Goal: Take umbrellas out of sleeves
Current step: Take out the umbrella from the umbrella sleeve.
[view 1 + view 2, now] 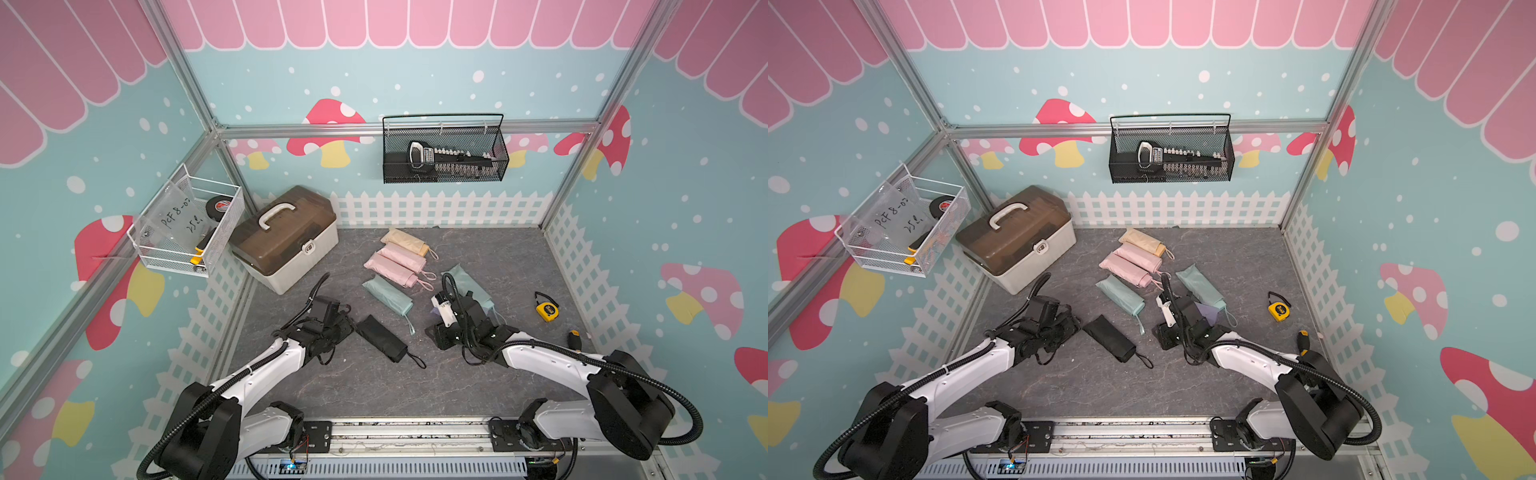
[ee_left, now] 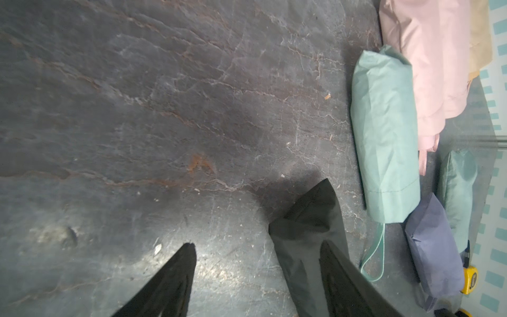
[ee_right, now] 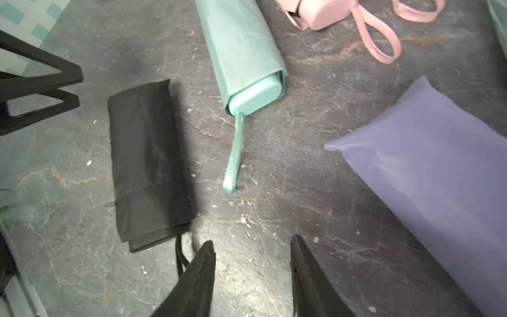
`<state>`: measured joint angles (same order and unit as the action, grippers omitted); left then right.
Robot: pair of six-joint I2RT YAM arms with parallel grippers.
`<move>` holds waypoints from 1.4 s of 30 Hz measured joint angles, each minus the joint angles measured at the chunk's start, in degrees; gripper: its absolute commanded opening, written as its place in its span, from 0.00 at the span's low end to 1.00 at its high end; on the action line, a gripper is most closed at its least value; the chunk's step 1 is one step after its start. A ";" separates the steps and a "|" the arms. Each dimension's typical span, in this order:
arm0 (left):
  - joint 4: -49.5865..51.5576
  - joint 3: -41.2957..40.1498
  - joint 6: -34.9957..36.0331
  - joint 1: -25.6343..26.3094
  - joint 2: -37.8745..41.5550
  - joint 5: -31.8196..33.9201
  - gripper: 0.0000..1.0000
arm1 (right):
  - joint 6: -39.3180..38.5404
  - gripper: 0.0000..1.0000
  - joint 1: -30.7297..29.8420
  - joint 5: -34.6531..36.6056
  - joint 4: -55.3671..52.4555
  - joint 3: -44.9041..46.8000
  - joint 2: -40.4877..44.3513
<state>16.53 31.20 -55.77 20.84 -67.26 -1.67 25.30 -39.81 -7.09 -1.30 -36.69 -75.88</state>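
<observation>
The black umbrella (image 1: pixel 382 338) is found flat on the table (image 1: pixel 457 386), near centre, sheathed in its black sleeve (image 2: pixel 310 227); only the handle end (image 3: pixel 153 244) and wrist loop (image 3: pixel 179 258) are exposed at the mouth. The left pincer (image 2: pixel 258 247) is seen spread, the sleeve's closed tip lying just ahead of its right-hand finger, not yet pinched. The right pincer (image 3: pixel 252 238) is also spread, nothing held, the loop just beside 1 finger. The sleeve is judged thin, limp and slippery, best pinched at its slack tip. The umbrella is judged light and stiff-cored; the hard handle is reckoned the surer hold, the loop likelier to slip.
</observation>
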 measured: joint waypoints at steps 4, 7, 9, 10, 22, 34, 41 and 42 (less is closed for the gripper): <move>-4.04 -1.07 0.20 -1.11 1.09 -2.93 0.92 | -0.83 0.44 -3.74 1.51 -3.96 -3.15 -1.86; -6.14 -1.62 -0.07 -2.45 1.33 -4.68 0.99 | -1.20 0.46 -6.32 2.14 -5.79 -3.87 -4.26; -6.86 -1.64 0.02 -3.23 1.16 -5.79 0.98 | -1.44 0.48 -7.54 2.60 -7.43 -4.31 -5.86; -7.45 -1.64 0.04 -3.52 0.85 -6.23 0.96 | -1.64 0.49 -8.13 3.02 -8.24 -4.66 -6.75; -13.81 -3.54 -0.90 -3.91 -3.91 -11.41 0.88 | -1.84 0.55 -13.18 5.68 -10.93 -6.25 -12.04; -15.63 -4.13 -1.49 -3.91 -4.92 -12.11 0.88 | -0.37 0.41 -14.95 10.36 -10.43 -6.34 -14.12; -17.33 -4.22 -2.67 -3.91 -6.08 -12.74 0.89 | 0.42 0.37 -17.25 13.79 -10.51 -7.28 -15.34; -17.59 -4.26 -2.82 -3.91 -6.27 -12.81 0.89 | 0.55 0.35 -17.59 14.21 -10.56 -7.43 -15.50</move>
<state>-1.06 26.94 -58.59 16.93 -73.54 -14.48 25.85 -57.41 7.11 -11.86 -44.12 -91.37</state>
